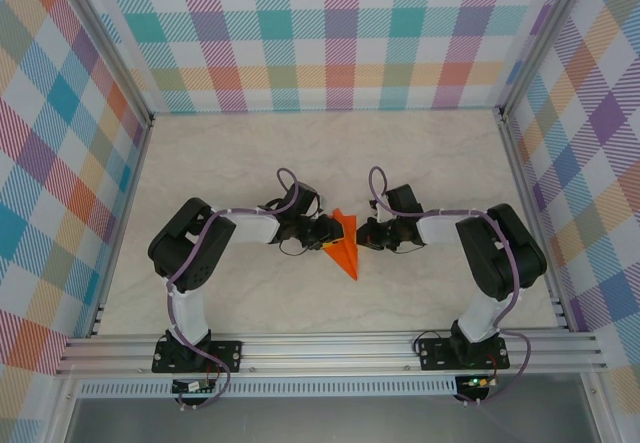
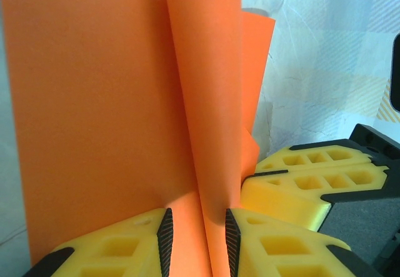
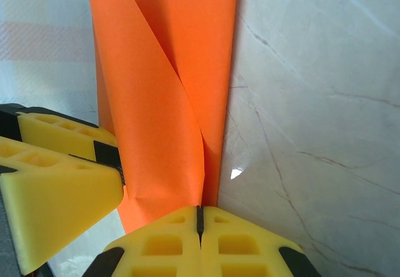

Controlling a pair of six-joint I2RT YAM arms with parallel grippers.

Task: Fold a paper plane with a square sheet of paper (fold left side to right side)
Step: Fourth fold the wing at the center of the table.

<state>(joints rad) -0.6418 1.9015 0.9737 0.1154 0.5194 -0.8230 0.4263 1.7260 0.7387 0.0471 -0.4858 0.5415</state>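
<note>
Thin bright orange folded paper sheet (image 1: 345, 246) mid-table, between grippers | left gripper (image 2: 197, 242) straddles a raised fold | right gripper (image 3: 200, 217) closed, seemingly pinching paper edge | lower folds hidden.

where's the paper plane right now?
Top view: the paper plane lies mid-table, between the left end effector and right end effector, which flank it closely, its point toward the arm bases.

Pale marbled table (image 1: 250, 153), pastel plaid walls (image 1: 330, 33) (three sides), aluminium frame (image 1: 330, 348)
</note>
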